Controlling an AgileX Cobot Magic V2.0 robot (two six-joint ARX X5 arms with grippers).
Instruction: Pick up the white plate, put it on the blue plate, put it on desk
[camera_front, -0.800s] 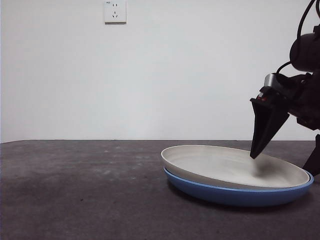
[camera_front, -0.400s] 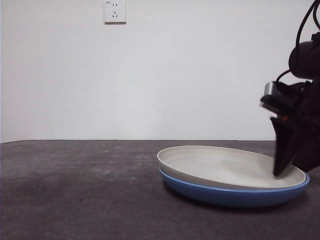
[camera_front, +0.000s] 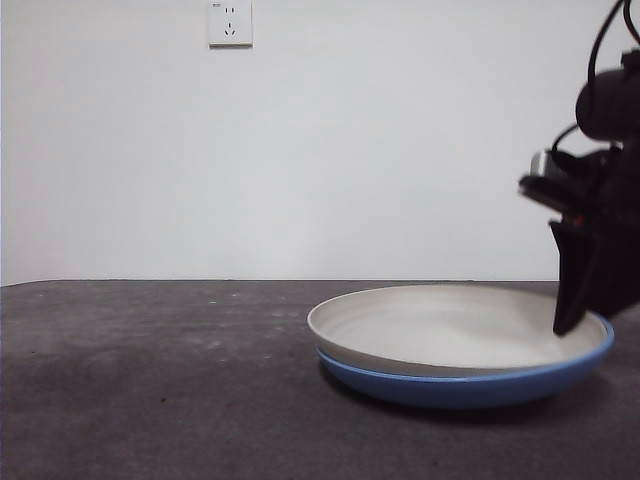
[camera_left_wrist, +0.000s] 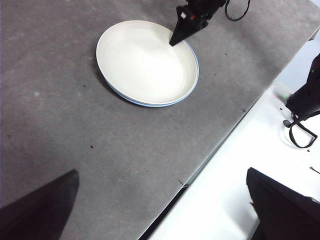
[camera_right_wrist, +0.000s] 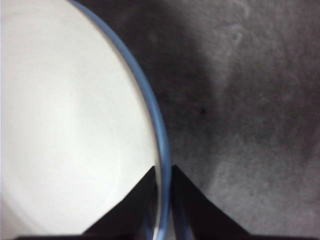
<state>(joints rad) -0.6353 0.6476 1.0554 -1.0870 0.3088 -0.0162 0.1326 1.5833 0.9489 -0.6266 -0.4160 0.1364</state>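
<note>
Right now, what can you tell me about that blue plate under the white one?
The blue plate is wide, shallow, round and glossy, and looks ceramic. It lies on the dark grey desk with the white plate nested inside it, so only its outer wall and a thin rim show. The stack looks slightly tilted. The right gripper is at its edge, one of its fingers outside the blue rim and the other inside, over the white plate, closed on both rims.

no readable text, labels or signs
</note>
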